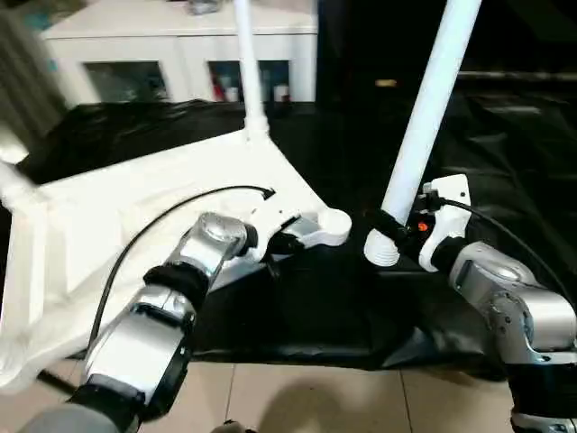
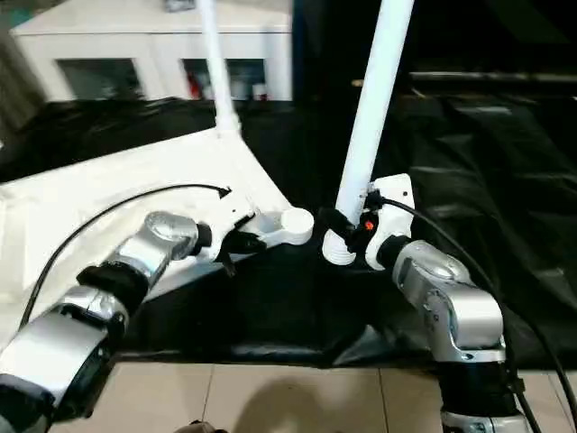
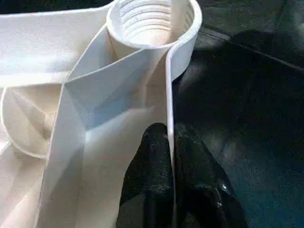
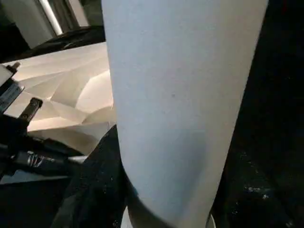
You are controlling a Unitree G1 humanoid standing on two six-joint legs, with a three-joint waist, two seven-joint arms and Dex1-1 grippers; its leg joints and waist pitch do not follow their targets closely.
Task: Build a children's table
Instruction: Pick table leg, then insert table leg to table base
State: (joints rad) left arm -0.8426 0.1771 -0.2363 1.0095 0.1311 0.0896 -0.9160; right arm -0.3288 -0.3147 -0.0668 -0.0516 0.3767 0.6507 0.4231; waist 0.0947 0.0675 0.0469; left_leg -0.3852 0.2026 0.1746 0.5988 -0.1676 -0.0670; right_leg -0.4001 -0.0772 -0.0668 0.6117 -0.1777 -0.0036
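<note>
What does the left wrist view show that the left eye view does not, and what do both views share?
Left wrist view: the threads inside the empty corner socket, and the left gripper's fingers pinching the tabletop's edge wall. Left eye view: the right gripper holding a tilted white leg beside that socket, another leg already standing in the far corner, and the cabinet behind. Both: the white tabletop lying underside up on black sheeting.

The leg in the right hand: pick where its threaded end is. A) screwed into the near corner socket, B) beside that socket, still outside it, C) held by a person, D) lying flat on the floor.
B: the right hand holds the leg nearly upright, its threaded end just beside the empty corner socket of the tabletop, whose rim the left hand pinches.
</note>
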